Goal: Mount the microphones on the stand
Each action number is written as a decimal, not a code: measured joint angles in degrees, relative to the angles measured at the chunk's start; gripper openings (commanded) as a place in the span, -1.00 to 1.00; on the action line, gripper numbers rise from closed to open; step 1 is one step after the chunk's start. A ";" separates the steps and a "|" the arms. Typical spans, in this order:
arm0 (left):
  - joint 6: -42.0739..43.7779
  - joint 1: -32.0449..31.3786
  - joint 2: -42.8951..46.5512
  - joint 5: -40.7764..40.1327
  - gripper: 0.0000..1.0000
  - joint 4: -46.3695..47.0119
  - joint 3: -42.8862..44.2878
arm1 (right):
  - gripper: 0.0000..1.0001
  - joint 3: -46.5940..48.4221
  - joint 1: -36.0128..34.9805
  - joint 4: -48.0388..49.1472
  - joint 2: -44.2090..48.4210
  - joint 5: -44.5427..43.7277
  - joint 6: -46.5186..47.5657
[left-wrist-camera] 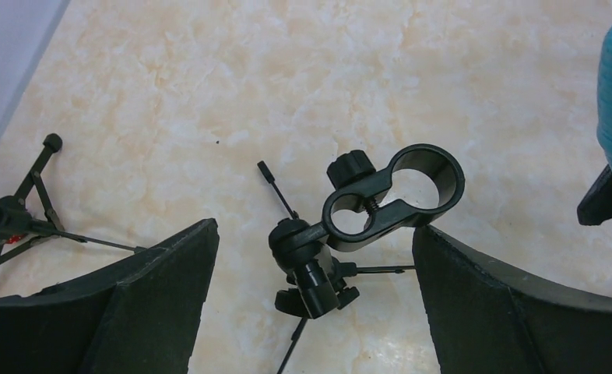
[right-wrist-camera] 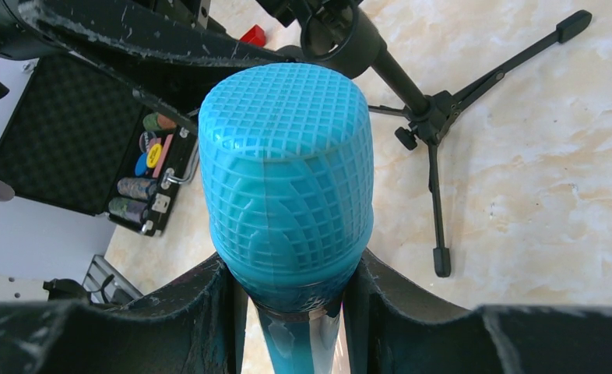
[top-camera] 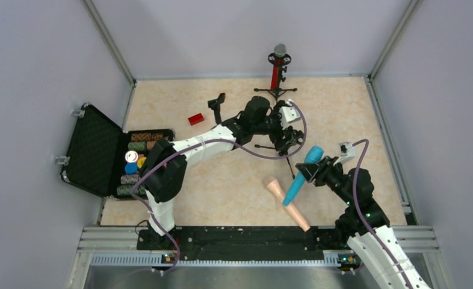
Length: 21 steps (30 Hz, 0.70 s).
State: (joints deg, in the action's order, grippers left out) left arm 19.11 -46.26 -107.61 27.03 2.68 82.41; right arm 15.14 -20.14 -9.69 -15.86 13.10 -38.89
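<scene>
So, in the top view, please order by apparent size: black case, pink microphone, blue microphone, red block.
1. Open black case.
2. Peach-pink microphone and cyan-blue microphone: about alike; the blue one is held up nearer the camera, so I do not rank them.
3. Small red block.

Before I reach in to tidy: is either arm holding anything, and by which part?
Right arm: cyan-blue microphone, jaws on the handle just under its head. Left arm: jaws open, nothing held.

The cyan-blue microphone (right-wrist-camera: 286,179) has a raised grid pattern on its head. The peach-pink microphone (top-camera: 288,203) is plain. The stand (left-wrist-camera: 312,273) is black; the surface (top-camera: 234,186) cream marbled; the block (top-camera: 195,119) red.
</scene>
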 measured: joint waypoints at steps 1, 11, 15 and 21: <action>0.00 -0.04 -0.37 -0.04 0.97 0.13 0.42 | -1.00 0.00 0.00 -0.02 0.00 0.00 0.07; -1.29 -0.17 -4.22 -1.97 0.68 4.48 1.31 | -1.00 0.00 0.00 -0.20 0.09 -0.02 0.26; -2.14 -0.22 -6.34 -1.14 0.63 5.99 2.43 | -1.00 0.00 0.00 -0.20 0.09 -0.02 0.28; -4.24 -0.26 -8.02 0.44 -0.36 9.46 2.80 | -1.00 0.00 0.00 -0.20 0.09 -0.02 0.28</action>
State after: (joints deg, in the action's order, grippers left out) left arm 14.87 -46.52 -115.63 27.46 12.14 85.21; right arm 15.14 -20.14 -9.89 -15.77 13.08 -38.61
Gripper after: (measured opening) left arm 0.602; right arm 0.406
